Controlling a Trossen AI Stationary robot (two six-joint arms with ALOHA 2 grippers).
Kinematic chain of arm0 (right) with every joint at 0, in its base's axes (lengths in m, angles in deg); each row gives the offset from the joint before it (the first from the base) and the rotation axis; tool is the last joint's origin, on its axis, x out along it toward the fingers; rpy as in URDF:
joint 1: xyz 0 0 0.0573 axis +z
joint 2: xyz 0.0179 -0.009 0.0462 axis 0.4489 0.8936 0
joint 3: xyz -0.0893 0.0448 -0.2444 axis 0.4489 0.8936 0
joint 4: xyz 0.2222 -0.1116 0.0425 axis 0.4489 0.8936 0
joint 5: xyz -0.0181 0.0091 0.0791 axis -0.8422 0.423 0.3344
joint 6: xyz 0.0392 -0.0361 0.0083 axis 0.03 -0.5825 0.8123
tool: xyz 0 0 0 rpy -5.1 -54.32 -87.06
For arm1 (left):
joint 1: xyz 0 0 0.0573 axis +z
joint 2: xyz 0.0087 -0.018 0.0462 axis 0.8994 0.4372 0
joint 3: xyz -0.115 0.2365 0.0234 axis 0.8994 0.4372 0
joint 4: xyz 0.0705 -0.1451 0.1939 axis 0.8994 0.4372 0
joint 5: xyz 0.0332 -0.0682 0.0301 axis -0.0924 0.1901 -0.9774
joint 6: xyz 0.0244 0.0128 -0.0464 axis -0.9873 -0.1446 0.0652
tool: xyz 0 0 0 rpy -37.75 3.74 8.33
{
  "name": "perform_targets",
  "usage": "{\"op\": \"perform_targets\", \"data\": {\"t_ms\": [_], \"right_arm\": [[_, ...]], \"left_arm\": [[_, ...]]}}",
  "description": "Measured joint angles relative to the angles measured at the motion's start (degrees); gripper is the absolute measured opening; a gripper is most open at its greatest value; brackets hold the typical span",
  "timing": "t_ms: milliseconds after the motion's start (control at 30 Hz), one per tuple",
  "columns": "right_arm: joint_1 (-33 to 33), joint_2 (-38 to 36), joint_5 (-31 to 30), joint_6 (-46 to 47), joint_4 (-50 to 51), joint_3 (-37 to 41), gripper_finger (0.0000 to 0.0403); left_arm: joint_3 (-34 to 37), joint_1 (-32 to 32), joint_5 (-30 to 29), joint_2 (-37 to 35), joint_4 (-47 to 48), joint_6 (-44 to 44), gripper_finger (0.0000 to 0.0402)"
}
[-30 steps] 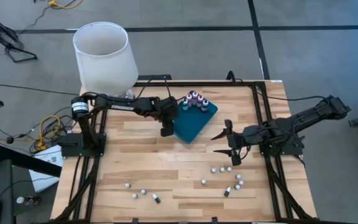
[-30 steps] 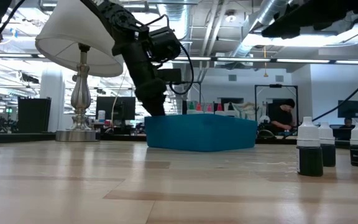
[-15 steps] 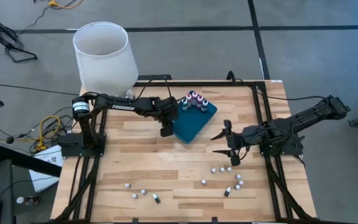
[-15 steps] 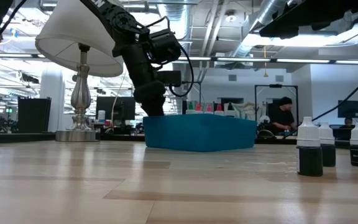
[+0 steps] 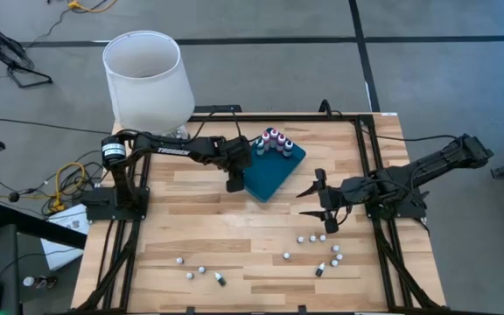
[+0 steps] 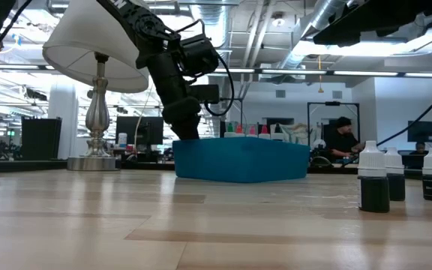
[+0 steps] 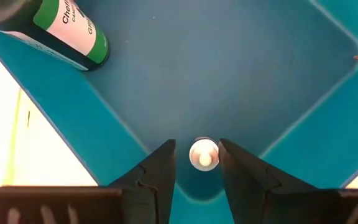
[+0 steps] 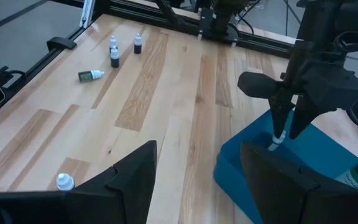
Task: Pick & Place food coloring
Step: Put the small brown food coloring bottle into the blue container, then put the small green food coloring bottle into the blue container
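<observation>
Scattered along the near edge of the pale wooden bench [image 5: 234, 219], tiny white-capped food coloring bottles [image 5: 319, 238] wait to be collected, most upright, at least two on their sides; in the low view three of them [image 6: 373, 182] stand at the right, one filled with dark dye.

Just above this loose group, at the bench's right side, the right gripper [image 5: 315, 202] hangs with its black fingers spread wide and nothing between them, apparently poised to take the next bottle.

Farther back, the left gripper [image 7: 196, 163] reaches down into the left corner of the teal rounded rectangular plastic tray [image 5: 269, 179]. Its fingers [image 7: 160, 171] stand narrowly parted on either side of a small white-capped bottle [image 7: 203, 154] that sits upright on the tray floor, a slim gap showing on the left side, so the bottle looks released rather than held. The placement in the corner probably leaves the middle of the tray free for more.

At the tray's far end a tight cluster of bottles with red and green tops [image 5: 274, 140] stands upright, and a green-labelled bottle [image 7: 55, 28] shows close by in the left wrist view.

At the bench's far left corner stands a white drum-shaded lamp [image 5: 145, 79].
</observation>
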Motion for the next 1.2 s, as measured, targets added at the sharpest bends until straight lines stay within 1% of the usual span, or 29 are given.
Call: {"op": "perform_targets", "data": {"t_ms": [133,533,700,800,900,1067,1200], "right_arm": [[0.0,0.0,0.0,0.0,0.0,0.0,0.0223],[0.0,0.0,0.0,0.3,0.6,0.0,0.0223],[0.0,0.0,0.0,5.7,4.4,0.0,0.0223],[0.0,0.0,0.0,9.1,7.3,0.0,0.0223],[1.2,0.2,0.0,12.4,8.8,0.0,0.0223],[4.9,1.1,0.1,15.3,10.2,0.0,0.0223],[8.2,1.1,-0.1,21.2,13.0,0.0,0.0223]], "left_arm": [[-1.2,0.0,0.0,0.0,2.2,0.3,0.0116],[-9.6,-0.4,-0.3,0.0,10.0,-0.7,0.0116],[-14.9,-2.0,0.0,0.0,16.5,-0.9,0.0116],[-16.6,-4.5,0.1,-1.3,19.8,-1.0,0.0116],[-15.9,-7.7,0.1,-4.8,20.6,-1.2,0.0116],[-11.7,-13.4,0.1,-11.8,19.2,-0.2,0.0116],[-5.4,-17.9,-0.4,-17.3,12.1,1.1,0.0116]]}}
